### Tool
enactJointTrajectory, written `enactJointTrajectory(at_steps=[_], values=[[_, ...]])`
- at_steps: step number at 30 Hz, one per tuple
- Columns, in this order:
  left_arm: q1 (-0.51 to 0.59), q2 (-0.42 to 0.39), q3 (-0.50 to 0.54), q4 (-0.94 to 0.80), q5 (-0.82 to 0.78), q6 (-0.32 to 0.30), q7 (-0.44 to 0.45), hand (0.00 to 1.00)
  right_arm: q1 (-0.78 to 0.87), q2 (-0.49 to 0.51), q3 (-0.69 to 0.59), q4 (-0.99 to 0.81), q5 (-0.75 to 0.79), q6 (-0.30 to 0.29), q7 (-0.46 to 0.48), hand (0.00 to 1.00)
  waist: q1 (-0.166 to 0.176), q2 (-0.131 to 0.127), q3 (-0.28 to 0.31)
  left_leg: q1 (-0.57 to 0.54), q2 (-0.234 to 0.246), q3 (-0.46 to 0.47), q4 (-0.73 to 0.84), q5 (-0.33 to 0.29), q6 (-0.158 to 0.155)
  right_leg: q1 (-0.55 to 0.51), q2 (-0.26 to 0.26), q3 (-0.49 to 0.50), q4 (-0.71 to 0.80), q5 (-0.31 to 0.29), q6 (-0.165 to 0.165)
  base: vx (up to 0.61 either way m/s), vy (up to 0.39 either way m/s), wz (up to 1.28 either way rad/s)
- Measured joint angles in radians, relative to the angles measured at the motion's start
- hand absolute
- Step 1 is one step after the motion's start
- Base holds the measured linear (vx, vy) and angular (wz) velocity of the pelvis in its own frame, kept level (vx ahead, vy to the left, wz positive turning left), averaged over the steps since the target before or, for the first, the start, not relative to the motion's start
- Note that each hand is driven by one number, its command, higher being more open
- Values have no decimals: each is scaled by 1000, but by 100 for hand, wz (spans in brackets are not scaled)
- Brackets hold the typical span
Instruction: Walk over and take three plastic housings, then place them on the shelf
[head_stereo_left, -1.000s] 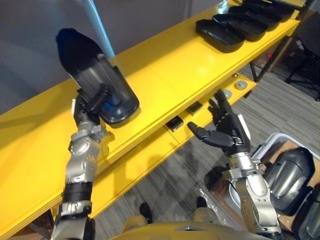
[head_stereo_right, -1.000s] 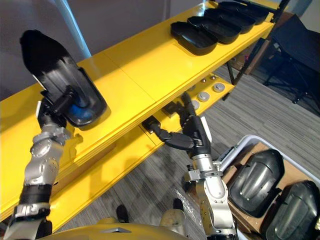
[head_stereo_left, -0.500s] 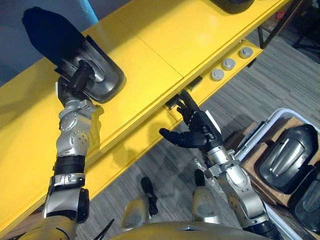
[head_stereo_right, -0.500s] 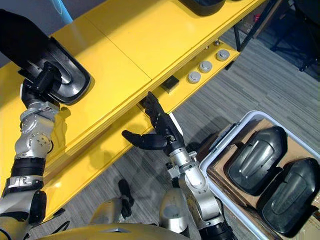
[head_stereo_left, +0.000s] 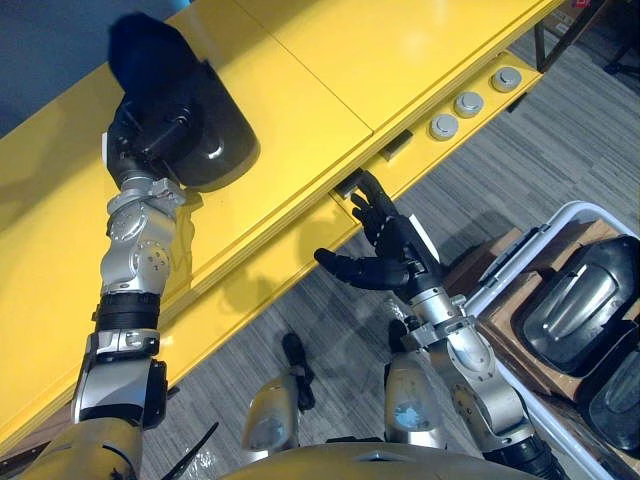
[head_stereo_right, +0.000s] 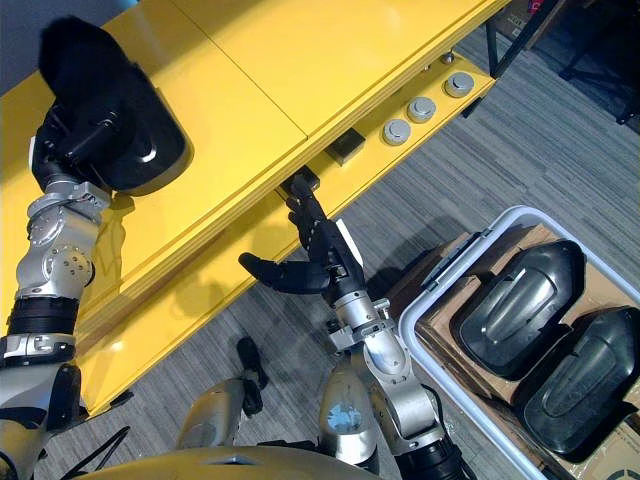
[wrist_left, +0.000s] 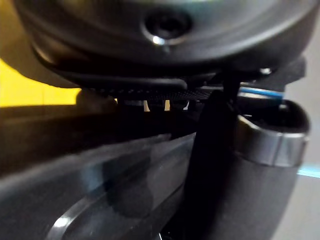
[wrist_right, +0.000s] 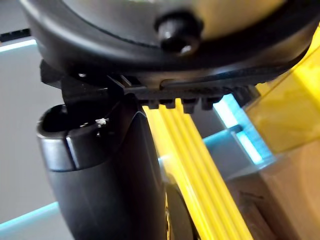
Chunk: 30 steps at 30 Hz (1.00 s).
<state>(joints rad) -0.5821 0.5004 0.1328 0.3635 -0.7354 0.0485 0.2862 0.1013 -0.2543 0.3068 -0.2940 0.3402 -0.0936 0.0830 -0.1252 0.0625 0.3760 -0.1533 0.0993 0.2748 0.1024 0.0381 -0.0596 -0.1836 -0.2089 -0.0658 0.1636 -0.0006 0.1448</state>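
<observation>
My left hand (head_stereo_left: 138, 148) is opening on the near edge of a black plastic housing (head_stereo_left: 205, 135), a glossy, rounded shell over the smooth yellow shelf (head_stereo_left: 330, 60). Dark fingers merge with the dark plastic, and the housing's far end is hard to make out. My right hand (head_stereo_left: 398, 262) hangs spread and empty above striped grey carpet (head_stereo_left: 560, 150). Two other housings (head_stereo_right: 520, 305) lie in a white bin (head_stereo_right: 440, 290), partly cut off.
</observation>
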Motion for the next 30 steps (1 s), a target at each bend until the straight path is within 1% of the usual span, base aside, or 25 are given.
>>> enactJointTrajectory(at_steps=[4, 6, 14, 19, 21, 23, 24, 25, 26, 27, 29, 30], values=[[-8, 14, -10, 31, 0, 2, -16, 100, 3, -9, 18, -1, 61, 1, 0, 100, -5, 0, 0, 5, 0, -1, -2, 3, 0, 1, -1, -1, 7, -1, -1, -6, 0, 1], [-7, 19, -10, 42, -5, 2, -17, 100, 6, -9, 21, -1, 61, 1, 4, 100, -12, 0, 0, 12, -1, 0, -6, 6, 0, 5, -1, -1, 8, -1, -1, 0, 0, 0], [-4, 27, -8, 77, -68, -11, -18, 100, 66, -13, 29, -13, 59, 1, 19, 100, -19, 3, -1, 45, -3, 6, -47, 26, -2, 18, 0, -3, 8, -4, -3, -5, 0, -2], [17, 26, -7, 77, -82, -4, -27, 100, 85, -13, 66, -16, 57, 0, 20, 100, -25, 9, -5, 94, -7, 4, -93, 43, -4, 58, 1, -13, -11, -4, -3, 5, 2, 2], [37, 26, -4, 77, -75, 9, -25, 100, 91, -12, 73, -16, 57, 0, 20, 100, -27, 19, -24, 102, -10, 0, -112, 51, -5, 65, 1, -19, -19, -4, -2, 23, 7, 7], [45, 26, 3, 77, -10, 54, 5, 100, 99, -12, 74, -16, 57, 0, 19, 100, -27, 31, -39, 123, -12, -12, -132, 58, -6, 93, 1, -37, -34, -3, -1, 49, 6, 15], [46, 27, 4, 77, 16, 66, 12, 100, 103, -12, 75, -16, 57, 0, 19, 100, -25, 32, -46, 130, -12, -16, -138, 60, -7, 103, 2, -42, -41, -3, -1, 40, 1, 18], [54, 27, 10, 78, 61, 86, 18, 100, 114, -11, 79, -16, 57, -1, 18, 100, -23, 34, -72, 131, -12, -22, -146, 62, -8, 108, 3, -50, -47, -3, -1, 40, 1, 13], [58, 27, 15, 78, 78, 92, 15, 100, 119, -8, 80, -16, 57, -1, 18, 100, -22, 34, -82, 132, -12, -25, -146, 62, -8, 113, 3, -53, -50, -3, -1, 63, 2, 16], [63, 29, 27, 78, 100, 111, 3, 100, 122, -3, 81, -16, 57, -2, 14, 100, -16, 32, -90, 152, -14, -31, -157, 64, -9, 138, 3, -62, -62, -3, -1, 48, 2, 12], [65, 29, 41, 78, 131, 124, 3, 100, 121, -3, 85, -16, 57, -7, 12, 100, -10, 32, -102, 169, -16, -36, -173, 69, -10, 159, 3, -70, -73, -3, -1, 22, 7, 11], [65, 37, 47, 78, 157, 131, 4, 100, 120, -3, 94, -16, 57, -8, 7, 100, -6, 32, -124, 170, -17, -38, -180, 72, -10, 162, 3, -76, -83, -1, 1, 16, 13, 10]])
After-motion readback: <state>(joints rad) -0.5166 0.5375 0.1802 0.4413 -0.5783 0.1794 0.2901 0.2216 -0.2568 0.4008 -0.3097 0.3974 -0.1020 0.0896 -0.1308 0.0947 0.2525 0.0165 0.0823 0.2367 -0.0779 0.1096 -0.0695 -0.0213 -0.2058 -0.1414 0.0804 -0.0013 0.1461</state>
